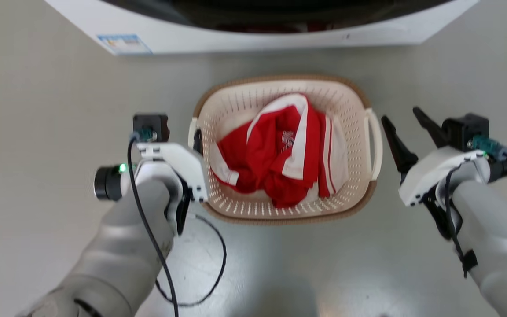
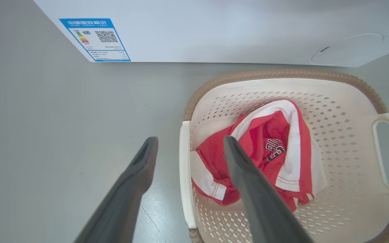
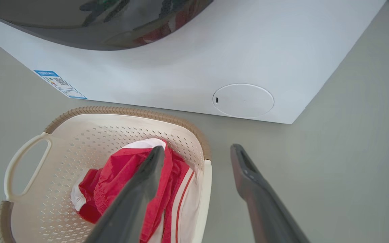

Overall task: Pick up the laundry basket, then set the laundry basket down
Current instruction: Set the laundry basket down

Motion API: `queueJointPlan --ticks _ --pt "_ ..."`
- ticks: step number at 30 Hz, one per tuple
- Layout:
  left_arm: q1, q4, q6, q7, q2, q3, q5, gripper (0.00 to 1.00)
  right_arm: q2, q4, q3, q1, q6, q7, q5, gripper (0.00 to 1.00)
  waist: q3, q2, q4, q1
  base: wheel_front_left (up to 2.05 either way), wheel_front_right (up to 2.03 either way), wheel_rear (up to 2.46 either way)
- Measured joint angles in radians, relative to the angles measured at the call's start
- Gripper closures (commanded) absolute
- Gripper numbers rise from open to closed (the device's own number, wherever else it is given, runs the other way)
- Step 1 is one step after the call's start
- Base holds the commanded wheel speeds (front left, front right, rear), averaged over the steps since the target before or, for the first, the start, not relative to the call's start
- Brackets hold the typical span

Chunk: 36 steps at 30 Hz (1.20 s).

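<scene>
The laundry basket (image 1: 235, 105) stands on the floor in front of me, cream and perforated with a brown rim, holding a red and white garment (image 1: 275, 154). My left gripper (image 1: 194, 140) is open at the basket's left side. In the left wrist view its fingers (image 2: 147, 158) stand either side of the left loop handle (image 2: 183, 175), one outside and one over the garment (image 2: 272, 141). My right gripper (image 1: 402, 118) is open, a short gap to the right of the right handle (image 1: 375, 145). The right wrist view has that handle (image 3: 203, 199) low between the open fingers (image 3: 245, 172).
A white washing machine (image 1: 258, 39) with a blue label (image 1: 123, 44) stands just behind the basket, its dark door reflecting the red cloth. A black cable (image 1: 218, 264) loops off my left arm. Pale grey floor (image 1: 38, 110) lies on both sides.
</scene>
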Motion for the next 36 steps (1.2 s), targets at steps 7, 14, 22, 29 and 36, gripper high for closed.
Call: queueJointPlan --ticks 7,14,22,29,36 --pt "0.109 -0.078 0.0 0.0 0.039 0.111 0.098 0.0 0.005 -0.005 -0.052 0.071 0.0 0.0 -0.025 0.0 -0.127 0.0 -0.004 0.0 0.0 0.0 0.0" --pt "0.243 -0.161 0.0 0.0 0.067 0.237 0.2 0.0 0.022 -0.027 -0.097 0.131 0.0 0.0 -0.063 0.0 -0.256 0.0 -0.012 0.0 0.0 0.0 0.0" --pt "0.377 -0.233 -0.003 0.0 0.099 0.367 0.3 0.0 0.029 -0.04 -0.132 0.206 0.0 0.0 -0.112 0.0 -0.395 0.0 -0.029 0.0 0.0 0.0 0.0" --pt "0.489 -0.311 -0.018 0.0 0.123 0.497 0.373 0.0 0.031 -0.088 -0.173 0.279 0.0 0.0 -0.147 0.0 -0.505 0.0 -0.04 0.0 0.0 0.0 0.0" --pt "0.577 -0.394 -0.027 0.0 0.149 0.593 0.428 0.0 0.027 -0.164 -0.222 0.339 0.0 0.0 -0.173 0.0 -0.566 0.0 -0.047 0.0 0.0 0.0 0.0"
